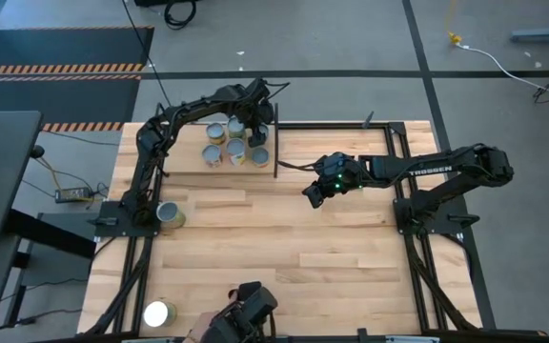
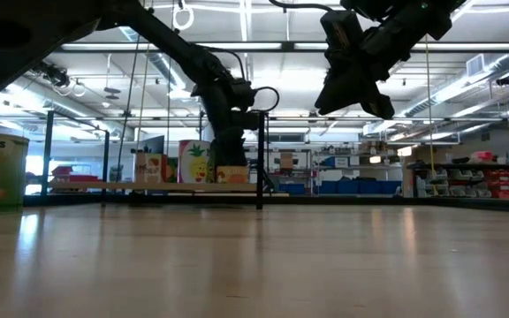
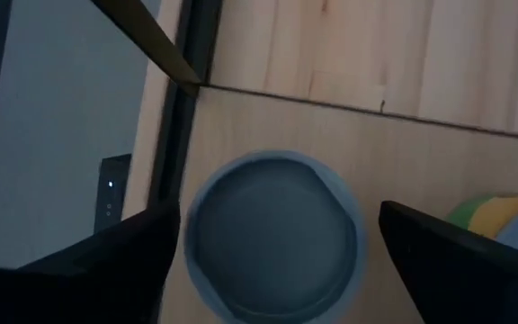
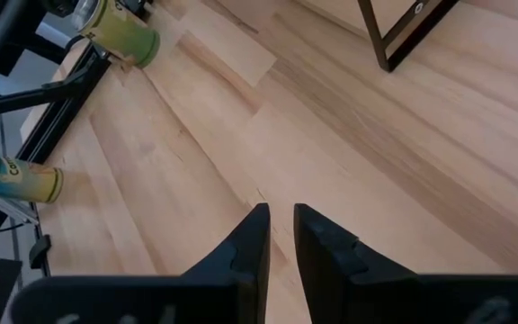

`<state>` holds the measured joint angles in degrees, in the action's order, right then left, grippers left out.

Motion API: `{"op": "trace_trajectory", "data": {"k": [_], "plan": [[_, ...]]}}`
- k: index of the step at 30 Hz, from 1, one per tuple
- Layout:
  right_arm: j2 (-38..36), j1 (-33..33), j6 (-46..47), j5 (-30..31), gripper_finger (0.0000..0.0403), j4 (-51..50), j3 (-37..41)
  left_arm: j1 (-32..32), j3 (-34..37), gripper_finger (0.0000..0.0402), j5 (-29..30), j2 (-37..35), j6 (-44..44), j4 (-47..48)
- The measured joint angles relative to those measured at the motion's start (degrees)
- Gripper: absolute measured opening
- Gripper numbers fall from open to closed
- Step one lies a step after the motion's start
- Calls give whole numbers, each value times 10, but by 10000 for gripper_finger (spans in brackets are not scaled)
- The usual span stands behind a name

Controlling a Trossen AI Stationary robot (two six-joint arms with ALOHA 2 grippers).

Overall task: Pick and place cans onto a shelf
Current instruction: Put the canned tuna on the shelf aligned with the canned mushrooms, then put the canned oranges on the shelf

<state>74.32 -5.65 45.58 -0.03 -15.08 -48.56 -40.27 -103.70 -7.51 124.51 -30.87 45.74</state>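
Note:
Several cans stand on the pale shelf board (image 1: pixel 189 157) at the far left. My left gripper (image 1: pixel 255 129) is open above one of them. In the left wrist view its fingers (image 3: pixel 106 270) stand on either side of this can's blue-grey lid (image 3: pixel 272 238) without visibly touching it. The low view shows this can (image 2: pixel 232 174) upright on the shelf (image 2: pixel 175 186) under the gripper. My right gripper (image 1: pixel 311 193) hangs slightly open and empty over the middle of the table; it also shows in the right wrist view (image 4: pixel 280 236). Two more cans stand on the table: one (image 1: pixel 170 215) by the left arm's base, one with a glaring white lid (image 1: pixel 157 312) at the near left.
Black upright rods (image 1: pixel 275 152) edge the shelf's right end. Another can with a green and yellow label (image 3: pixel 502 211) stands close beside the one between my left fingers. A dark object (image 1: pixel 241 314) sits at the table's near edge. Bare planks lie under my right gripper.

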Motion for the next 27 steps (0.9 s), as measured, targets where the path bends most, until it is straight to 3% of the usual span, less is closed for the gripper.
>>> {"op": "trace_trajectory", "data": {"k": [7,17,22,27], "plan": [[0,0,14,0,60,0,0,0,-70,385,0,0,13,60],[0,17,13,52,60,62,0,0,-257,386,0,-25,132,266],[0,24,17,67,60,81,0,1,-258,386,20,-103,219,332],[0,29,24,66,60,91,0,39,-156,386,107,-222,293,386]]}}
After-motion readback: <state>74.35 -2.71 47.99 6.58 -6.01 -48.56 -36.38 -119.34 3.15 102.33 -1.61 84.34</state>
